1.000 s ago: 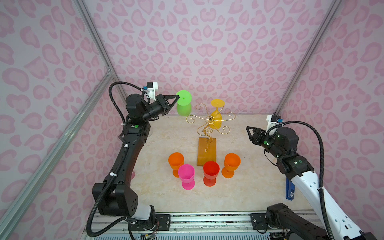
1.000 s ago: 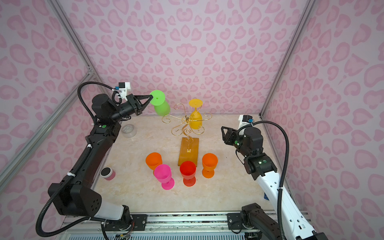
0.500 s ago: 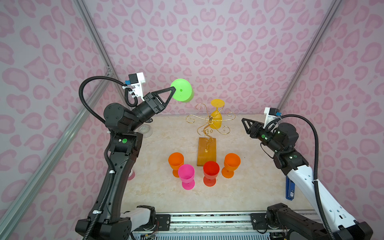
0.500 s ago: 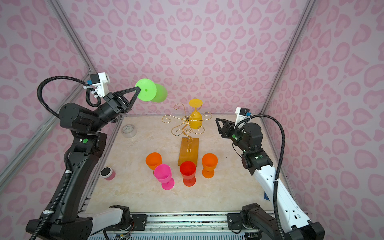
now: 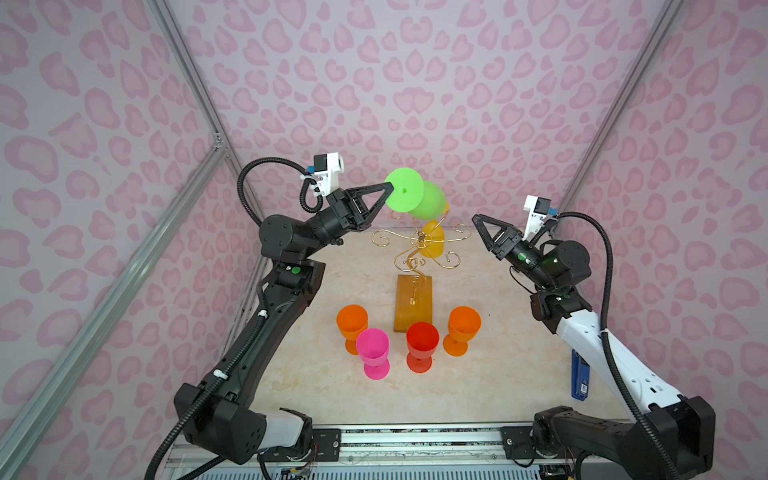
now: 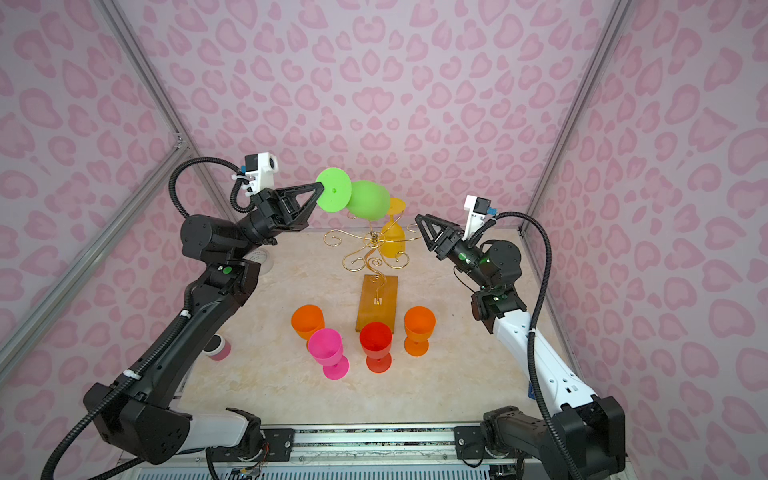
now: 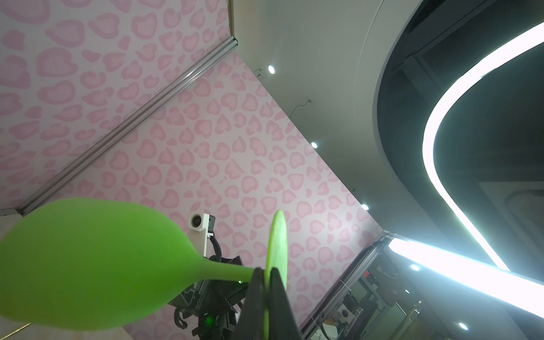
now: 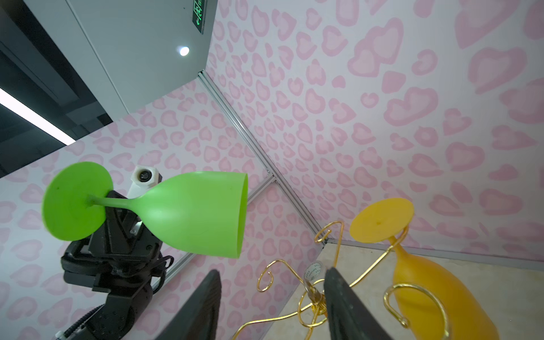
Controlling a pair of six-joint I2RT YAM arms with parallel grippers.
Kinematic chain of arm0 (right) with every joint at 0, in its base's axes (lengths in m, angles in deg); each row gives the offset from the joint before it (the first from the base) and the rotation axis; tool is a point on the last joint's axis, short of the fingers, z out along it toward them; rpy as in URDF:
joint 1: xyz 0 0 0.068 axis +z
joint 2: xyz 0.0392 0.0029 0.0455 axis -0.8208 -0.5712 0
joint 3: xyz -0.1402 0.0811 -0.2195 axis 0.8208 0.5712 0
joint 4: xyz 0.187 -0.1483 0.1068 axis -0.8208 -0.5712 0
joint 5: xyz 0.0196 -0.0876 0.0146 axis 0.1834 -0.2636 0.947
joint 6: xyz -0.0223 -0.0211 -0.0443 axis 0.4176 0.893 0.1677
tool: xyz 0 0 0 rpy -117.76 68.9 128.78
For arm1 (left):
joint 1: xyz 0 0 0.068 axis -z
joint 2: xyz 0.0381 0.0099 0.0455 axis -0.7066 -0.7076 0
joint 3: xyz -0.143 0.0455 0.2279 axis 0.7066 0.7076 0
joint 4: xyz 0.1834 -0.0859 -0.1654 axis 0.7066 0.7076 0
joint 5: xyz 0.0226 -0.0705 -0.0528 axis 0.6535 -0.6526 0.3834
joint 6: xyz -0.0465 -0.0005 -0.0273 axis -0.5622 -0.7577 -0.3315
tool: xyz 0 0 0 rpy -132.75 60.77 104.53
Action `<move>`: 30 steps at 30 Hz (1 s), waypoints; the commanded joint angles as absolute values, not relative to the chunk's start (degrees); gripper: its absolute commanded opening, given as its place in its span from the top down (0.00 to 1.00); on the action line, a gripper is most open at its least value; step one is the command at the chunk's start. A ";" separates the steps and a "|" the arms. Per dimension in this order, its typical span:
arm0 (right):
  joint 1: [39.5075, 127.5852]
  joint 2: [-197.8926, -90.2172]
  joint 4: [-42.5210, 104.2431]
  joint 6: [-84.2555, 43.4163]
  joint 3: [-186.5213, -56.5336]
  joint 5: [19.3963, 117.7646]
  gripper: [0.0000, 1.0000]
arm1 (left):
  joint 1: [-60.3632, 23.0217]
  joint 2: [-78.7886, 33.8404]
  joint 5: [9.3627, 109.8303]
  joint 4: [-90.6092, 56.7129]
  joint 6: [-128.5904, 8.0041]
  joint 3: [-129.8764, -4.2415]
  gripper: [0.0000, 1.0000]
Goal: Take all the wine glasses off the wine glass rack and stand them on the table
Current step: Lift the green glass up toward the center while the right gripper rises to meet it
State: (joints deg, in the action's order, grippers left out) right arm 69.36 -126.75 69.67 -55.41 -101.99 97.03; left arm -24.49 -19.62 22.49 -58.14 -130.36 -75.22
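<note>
Pinching the bright green plastic wine glass by its foot, my tight-closed left gripper should swing it clear of the gold wire rack.

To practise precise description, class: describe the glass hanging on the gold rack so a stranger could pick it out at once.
On the table stands the gold wire rack on a wooden base. The yellow glass hangs upside down from one far arm. It alone is yellow, and nothing else hangs there.

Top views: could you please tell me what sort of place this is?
Probably a robot test booth, not a home: pink heart-print walls on metal framing, two arms on a rail.
</note>
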 commanded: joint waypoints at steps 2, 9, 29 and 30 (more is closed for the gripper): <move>69.40 -128.87 83.13 -62.21 -101.45 100.96 0.43 | -22.96 -23.07 23.91 -74.60 -140.51 -74.65 0.98; 69.40 -131.44 90.70 -67.18 -100.63 102.38 0.43 | -21.01 -29.88 27.42 -89.15 -152.61 -74.63 0.98; 69.38 -135.19 107.72 -75.67 -99.02 105.37 0.64 | -18.15 -39.28 32.92 -98.73 -165.73 -76.44 0.98; 69.40 -135.14 107.87 -75.65 -98.92 105.37 0.65 | -18.09 -39.45 33.01 -98.69 -165.90 -76.53 0.98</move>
State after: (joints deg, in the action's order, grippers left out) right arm 69.36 -134.97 102.85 -74.14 -99.37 104.07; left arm -18.15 -38.87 31.52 -95.21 -162.99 -75.68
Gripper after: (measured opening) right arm 0.352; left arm 0.062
